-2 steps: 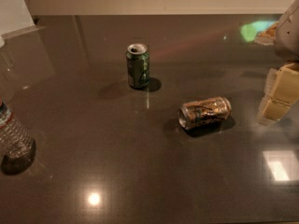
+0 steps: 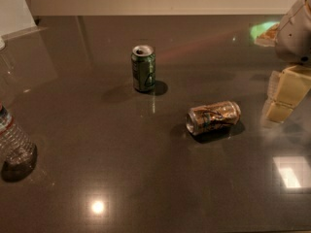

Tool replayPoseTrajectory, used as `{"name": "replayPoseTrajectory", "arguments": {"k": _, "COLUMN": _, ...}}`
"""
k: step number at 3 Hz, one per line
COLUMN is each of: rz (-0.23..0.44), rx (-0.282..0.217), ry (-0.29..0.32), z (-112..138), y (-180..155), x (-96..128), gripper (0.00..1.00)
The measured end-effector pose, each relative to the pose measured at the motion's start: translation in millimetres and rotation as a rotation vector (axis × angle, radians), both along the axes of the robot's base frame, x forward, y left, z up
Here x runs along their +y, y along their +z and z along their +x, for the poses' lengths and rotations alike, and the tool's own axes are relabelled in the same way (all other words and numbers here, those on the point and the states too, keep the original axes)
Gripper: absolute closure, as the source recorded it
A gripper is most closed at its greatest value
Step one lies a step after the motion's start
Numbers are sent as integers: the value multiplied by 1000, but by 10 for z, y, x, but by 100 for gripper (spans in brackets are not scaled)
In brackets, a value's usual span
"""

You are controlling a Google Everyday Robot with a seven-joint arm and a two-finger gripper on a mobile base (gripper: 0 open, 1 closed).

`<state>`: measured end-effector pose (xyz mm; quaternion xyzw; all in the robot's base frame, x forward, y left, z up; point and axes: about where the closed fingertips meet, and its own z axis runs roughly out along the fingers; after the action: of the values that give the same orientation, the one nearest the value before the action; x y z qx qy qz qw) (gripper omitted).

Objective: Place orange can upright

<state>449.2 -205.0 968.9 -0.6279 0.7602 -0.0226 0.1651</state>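
Observation:
The orange can (image 2: 214, 117) lies on its side on the dark glossy table (image 2: 146, 178), right of centre, its silver end facing left. It has a coppery body with dark markings. My gripper (image 2: 285, 95) is cream-coloured and hangs at the right edge of the view, to the right of the can and slightly farther back. It is apart from the can and holds nothing that I can see.
A green can (image 2: 144, 68) stands upright behind and to the left of the orange can. A clear plastic water bottle (image 2: 13, 141) stands at the left edge. A pale wall runs along the back of the table.
My gripper has shifted slightly to the left, toward the orange can. Both cans and the bottle have not moved.

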Motion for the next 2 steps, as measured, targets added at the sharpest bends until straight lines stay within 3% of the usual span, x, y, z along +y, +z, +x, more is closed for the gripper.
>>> {"name": "replayPoseTrajectory", "arguments": {"k": 1, "rz": 6, "rx": 3, "ry": 73, "z": 107, "y": -111, "x": 106, "gripper": 0}}
{"name": "replayPoseTrajectory", "arguments": {"k": 2, "rz": -8, "rx": 37, "ry": 164, "z": 185, "y": -311, "x": 262, "gripper": 0}}
